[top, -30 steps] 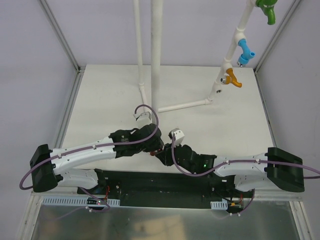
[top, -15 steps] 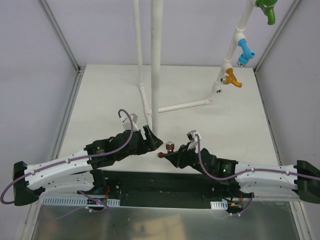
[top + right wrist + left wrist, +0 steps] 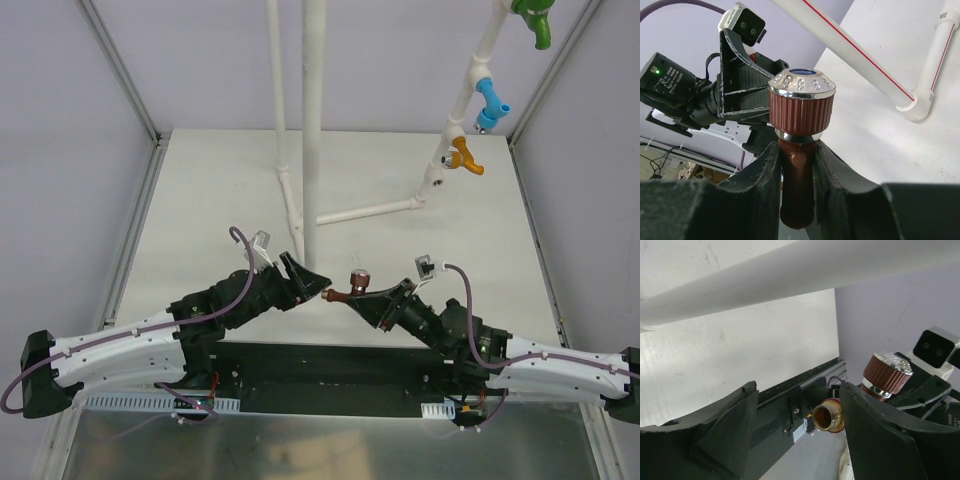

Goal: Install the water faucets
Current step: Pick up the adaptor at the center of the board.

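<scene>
My right gripper is shut on the brown faucet, gripping its body below the ribbed knob, well above the table near its front. My left gripper is open and empty, its tips facing the faucet's brass threaded end, which lies just beside the right finger. The orange faucet, blue faucet and green faucet sit on the slanted white pipe at the back right.
The white PVC pipe frame stands upright just behind the left gripper, with an elbow joint and a low pipe on the table. The pipe crosses above in the left wrist view. Enclosure walls stand left and right.
Both grippers were bunched together a second ago. They have drawn apart: the right gripper lifted the brown faucet up and to the right, and the left gripper now faces it, open.
</scene>
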Robot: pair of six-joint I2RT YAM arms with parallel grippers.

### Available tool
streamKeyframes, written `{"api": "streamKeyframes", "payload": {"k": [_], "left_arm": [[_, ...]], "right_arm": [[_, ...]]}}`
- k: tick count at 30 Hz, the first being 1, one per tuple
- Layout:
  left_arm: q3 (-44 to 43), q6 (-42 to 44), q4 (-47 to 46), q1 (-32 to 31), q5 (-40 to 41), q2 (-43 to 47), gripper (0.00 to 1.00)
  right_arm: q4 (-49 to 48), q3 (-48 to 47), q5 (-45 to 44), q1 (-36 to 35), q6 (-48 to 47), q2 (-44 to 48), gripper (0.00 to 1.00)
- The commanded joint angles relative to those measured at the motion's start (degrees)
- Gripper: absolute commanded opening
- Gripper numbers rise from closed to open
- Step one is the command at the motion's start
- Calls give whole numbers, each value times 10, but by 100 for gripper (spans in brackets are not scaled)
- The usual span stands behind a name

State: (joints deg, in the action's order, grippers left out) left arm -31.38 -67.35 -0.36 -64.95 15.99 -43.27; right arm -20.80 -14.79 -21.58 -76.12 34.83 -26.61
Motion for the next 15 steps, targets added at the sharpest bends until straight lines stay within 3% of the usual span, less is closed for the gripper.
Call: {"api": "streamKeyframes", "payload": {"k": [1, 8, 15], "left_arm": [[29, -46, -115, -5, -1, 25, 67], [36, -88, -148, -5, 12, 42, 66], [33, -96, -156, -5, 14, 39, 62]], "right_arm": [[-51, -16, 2, 1, 19, -5, 0], [-124, -7, -33, 1, 32, -32, 0], [-259, 21, -66, 1, 67, -84, 0]]}}
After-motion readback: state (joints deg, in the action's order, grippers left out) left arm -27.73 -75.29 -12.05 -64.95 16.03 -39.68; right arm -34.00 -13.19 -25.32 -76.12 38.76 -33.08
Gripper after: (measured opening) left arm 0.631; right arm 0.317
